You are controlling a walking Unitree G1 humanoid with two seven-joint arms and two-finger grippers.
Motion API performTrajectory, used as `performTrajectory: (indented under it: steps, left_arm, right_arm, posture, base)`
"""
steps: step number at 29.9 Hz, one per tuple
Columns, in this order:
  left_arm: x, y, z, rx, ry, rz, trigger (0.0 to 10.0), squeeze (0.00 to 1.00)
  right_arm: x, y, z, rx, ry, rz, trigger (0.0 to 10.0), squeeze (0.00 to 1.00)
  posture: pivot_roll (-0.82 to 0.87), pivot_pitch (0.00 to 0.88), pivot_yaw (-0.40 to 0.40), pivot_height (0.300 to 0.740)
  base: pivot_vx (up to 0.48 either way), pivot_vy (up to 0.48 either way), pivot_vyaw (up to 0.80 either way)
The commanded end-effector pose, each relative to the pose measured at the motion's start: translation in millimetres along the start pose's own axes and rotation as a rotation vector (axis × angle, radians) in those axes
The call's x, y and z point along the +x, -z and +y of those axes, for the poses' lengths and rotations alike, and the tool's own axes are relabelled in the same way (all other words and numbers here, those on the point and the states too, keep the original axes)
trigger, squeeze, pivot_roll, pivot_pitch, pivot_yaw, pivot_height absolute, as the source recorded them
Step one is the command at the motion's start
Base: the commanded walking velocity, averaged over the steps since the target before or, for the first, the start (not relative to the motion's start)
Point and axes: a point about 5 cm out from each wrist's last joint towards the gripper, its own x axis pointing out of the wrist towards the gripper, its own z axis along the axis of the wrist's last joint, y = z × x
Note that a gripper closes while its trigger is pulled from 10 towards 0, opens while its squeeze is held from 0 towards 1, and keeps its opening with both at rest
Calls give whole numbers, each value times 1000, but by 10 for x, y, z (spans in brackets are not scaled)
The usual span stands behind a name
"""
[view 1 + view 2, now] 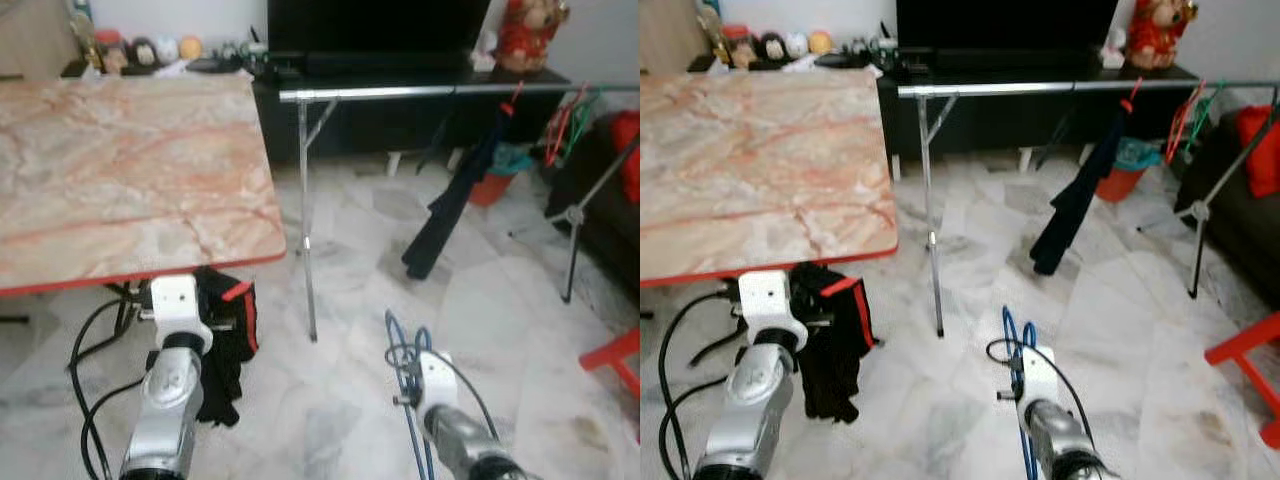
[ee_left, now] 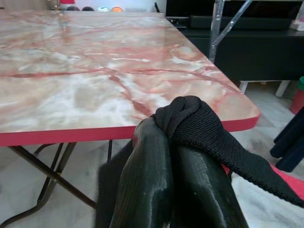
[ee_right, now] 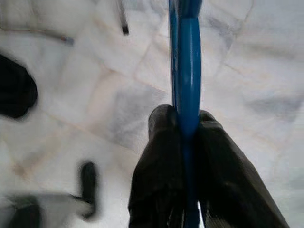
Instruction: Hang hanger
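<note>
While left gripper (image 2: pixel 173 142) pinches black garment (image 2: pixel 209 133), right gripper (image 3: pixel 183 128) grips blue hanger (image 3: pixel 187 57).

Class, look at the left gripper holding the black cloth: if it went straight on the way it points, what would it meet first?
Most likely the red front edge of the marble table. The left gripper, shut on the black cloth, points at that edge, though depth is unclear.
</note>
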Motion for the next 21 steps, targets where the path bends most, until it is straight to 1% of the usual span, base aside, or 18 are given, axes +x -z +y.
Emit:
performTrajectory:
  steps: [1,2,3,4,7,10,13,14,15,16,19,21]
  left_arm:
    - [38,-106,-22,-6,0,-43,10000,0]
    - [39,-111,-21,-8,-1,-45,10000,0]
    - [39,-111,-21,-8,-1,-45,10000,0]
    - [41,-117,-18,-13,-5,-46,10000,0]
    - [42,-120,-22,-15,-6,-46,10000,0]
    - [49,-114,-47,-14,3,-44,10000,0]
    - [54,-116,-53,-15,5,-45,10000,0]
    - [58,-120,-58,-16,5,-46,10000,0]
    - [58,-122,-58,-16,4,-47,10000,0]
    - [57,-125,-57,-15,4,-48,10000,0]
    - [59,-126,-55,-15,3,-48,10000,0]
    - [59,-125,-57,-11,5,-48,10000,0]
  right_arm:
    - [-4,45,-9,-95,1,11,10000,0]
    - [-7,88,12,-73,-7,13,10000,0]
    - [-7,88,12,-73,-7,13,10000,0]
    - [-15,174,38,-62,-16,26,10000,0]
    - [-22,239,61,-72,-28,37,10000,0]
    - [-31,310,98,-88,-49,45,10000,0]
    - [-33,322,94,-99,-42,45,10000,0]
    - [-34,310,76,-127,-29,31,10000,0]
    - [-34,292,49,-113,-16,20,10000,0]
    - [-34,274,17,-92,-3,13,10000,0]
    - [-34,272,6,-101,-5,14,10000,0]
    - [-37,274,-22,-87,5,10,10000,0]
  posture:
    - [35,0,-55,740]
    - [35,0,-55,740]
    - [35,0,-55,740]
    - [35,0,-55,740]
    - [35,0,-55,740]
    - [35,0,-55,740]
    - [35,0,-55,740]
    - [35,0,-55,740]
    - [46,0,-61,740]
    - [46,0,-61,740]
    - [44,0,-59,740]
    - [48,0,-60,740]
  base:
    - [0,0,0]
    - [0,0,800]
    - [0,0,800]
    - [0,240,800]
    - [0,254,800]
    - [0,286,0]
    - [0,280,0]
    - [0,281,0]
    - [0,281,0]
    - [0,281,800]
    - [0,285,800]
    - [0,289,800]
